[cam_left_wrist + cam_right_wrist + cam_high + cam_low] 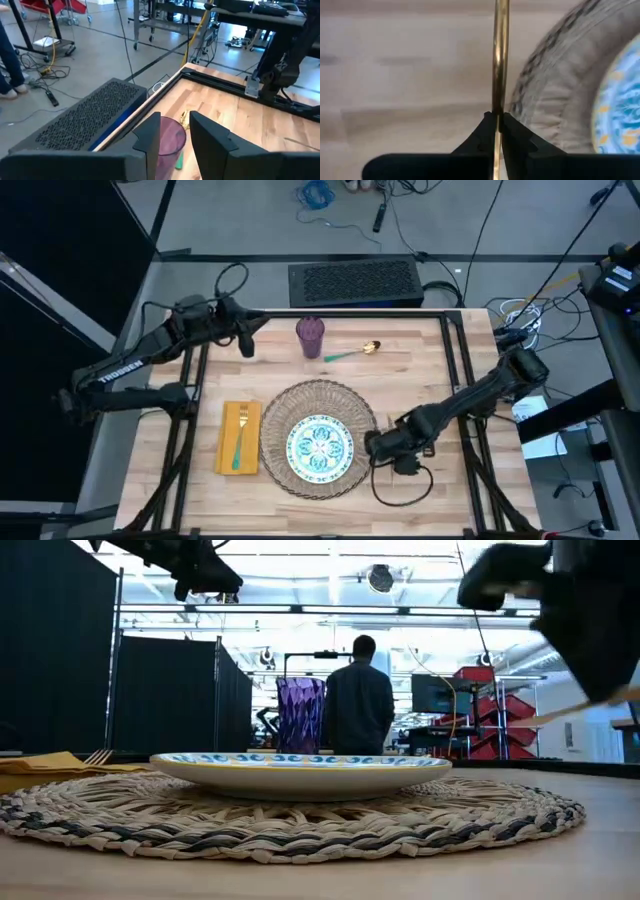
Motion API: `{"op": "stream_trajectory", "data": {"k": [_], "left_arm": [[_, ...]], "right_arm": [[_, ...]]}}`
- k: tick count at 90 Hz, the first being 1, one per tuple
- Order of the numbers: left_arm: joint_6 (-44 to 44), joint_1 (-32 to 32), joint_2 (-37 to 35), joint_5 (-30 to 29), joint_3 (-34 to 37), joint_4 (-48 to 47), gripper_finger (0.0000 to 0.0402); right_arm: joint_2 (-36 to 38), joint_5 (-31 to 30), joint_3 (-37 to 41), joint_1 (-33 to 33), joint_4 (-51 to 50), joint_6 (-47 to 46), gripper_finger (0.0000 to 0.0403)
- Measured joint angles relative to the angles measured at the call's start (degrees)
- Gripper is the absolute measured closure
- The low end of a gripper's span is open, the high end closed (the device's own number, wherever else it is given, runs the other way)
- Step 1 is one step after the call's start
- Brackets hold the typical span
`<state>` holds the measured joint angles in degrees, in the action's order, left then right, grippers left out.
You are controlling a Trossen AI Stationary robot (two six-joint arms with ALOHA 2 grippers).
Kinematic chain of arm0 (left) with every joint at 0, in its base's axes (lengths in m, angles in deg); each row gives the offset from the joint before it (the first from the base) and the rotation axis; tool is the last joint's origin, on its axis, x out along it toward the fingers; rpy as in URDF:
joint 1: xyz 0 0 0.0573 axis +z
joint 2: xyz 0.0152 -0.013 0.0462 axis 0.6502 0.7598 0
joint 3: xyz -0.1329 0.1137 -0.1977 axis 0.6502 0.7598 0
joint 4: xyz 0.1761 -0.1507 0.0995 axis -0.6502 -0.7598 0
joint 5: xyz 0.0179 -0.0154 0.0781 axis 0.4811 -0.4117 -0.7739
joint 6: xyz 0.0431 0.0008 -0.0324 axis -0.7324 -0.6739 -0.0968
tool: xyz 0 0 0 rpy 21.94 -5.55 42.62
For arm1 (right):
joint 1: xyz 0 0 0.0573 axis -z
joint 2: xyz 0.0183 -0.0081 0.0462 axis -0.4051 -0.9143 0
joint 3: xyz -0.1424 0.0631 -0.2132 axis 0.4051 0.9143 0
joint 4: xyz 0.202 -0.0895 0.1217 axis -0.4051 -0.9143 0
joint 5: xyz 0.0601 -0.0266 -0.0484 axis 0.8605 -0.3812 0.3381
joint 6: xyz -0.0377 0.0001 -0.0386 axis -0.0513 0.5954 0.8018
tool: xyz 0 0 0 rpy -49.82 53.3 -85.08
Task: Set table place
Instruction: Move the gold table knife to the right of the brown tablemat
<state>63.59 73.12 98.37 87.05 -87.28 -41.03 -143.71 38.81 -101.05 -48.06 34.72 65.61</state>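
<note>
plate on placemat | napkin left, fork on it | cup behind, spoon beside

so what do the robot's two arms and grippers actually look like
Both arms are dark, jointed and slim. The left arm carries white lettering and a looping black cable near the wrist. A black cable also loops below the right gripper. The left gripper has flat, angular black fingers.

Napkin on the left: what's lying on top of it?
A gold-and-teal fork lies lengthwise on the mustard napkin, tines toward the table's far edge. Whatever is under the napkin is covered.
</note>
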Motion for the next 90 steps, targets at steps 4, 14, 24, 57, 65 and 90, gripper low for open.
{"op": "stream_trajectory", "data": {"k": [4,14,24,57,65,90], "left_arm": [[0.0,-0.2,0.0,-0.2,0.0,0.0,0.0314],[0.0,-0.9,0.0,-0.6,0.0,0.0,0.0314],[0.0,-1.3,0.0,-1.2,0.0,-0.3,0.0314],[-2.0,-1.3,0.0,-1.8,0.0,0.3,0.0314],[-2.0,-1.3,0.0,-1.8,0.0,0.2,0.0314],[-2.2,-1.3,0.0,-1.8,0.0,0.1,0.0314]], "right_arm": [[0.0,0.7,0.0,0.8,0.4,-0.3,0.0403],[0.0,-1.1,2.3,3.1,1.1,3.2,0.0403],[0.0,-1.3,5.1,4.8,4.2,5.1,0.0403],[-0.4,0.2,8.0,7.5,9.9,7.3,0.0403],[-1.3,0.4,8.0,8.5,9.8,7.5,0.0403],[-4.2,0.5,8.0,9.2,9.7,9.6,0.0403]]}}
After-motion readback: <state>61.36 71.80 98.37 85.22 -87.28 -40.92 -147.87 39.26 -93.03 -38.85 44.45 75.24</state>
